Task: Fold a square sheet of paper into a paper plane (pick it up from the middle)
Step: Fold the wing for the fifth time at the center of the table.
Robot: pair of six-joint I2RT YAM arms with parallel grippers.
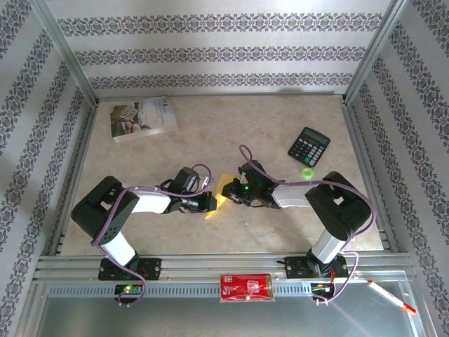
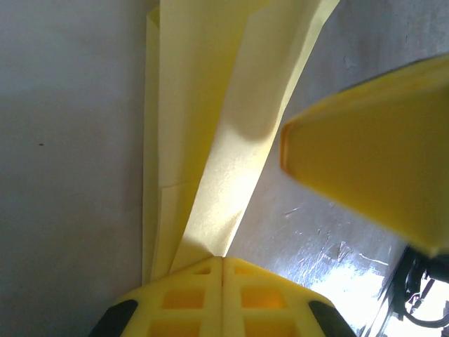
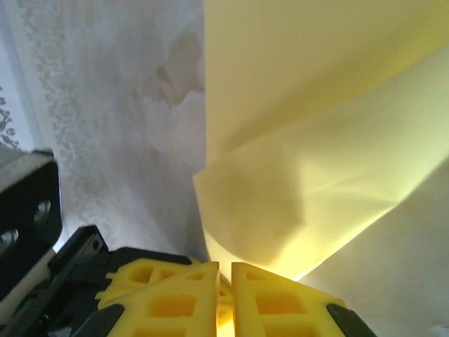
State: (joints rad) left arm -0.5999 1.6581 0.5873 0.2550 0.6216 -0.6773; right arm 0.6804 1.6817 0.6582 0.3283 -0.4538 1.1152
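We find left gripper pinched shut on yellow paper (image 1: 222, 190), right gripper still closing on it; advise: pull taut, align edges b4 crease.

We can read no word, brand or number anywhere. The white printed book (image 1: 144, 118), at about ten o'clock on the worktop (image 1: 231, 133), carries a few dark lines of print towards the upper right of its cover, beside a greyish picture, but they are too small for us to make out a single letter. The calculator (image 1: 309, 147), at about two o'clock, shows rows of pale key marks on a black body; we cannot tell any digit or sign apart, and its display gives us no legible figure. The red packet (image 1: 246, 287), at six o'clock on the front rail (image 1: 182, 274), has pale markings across its face, blurred beyond reading.
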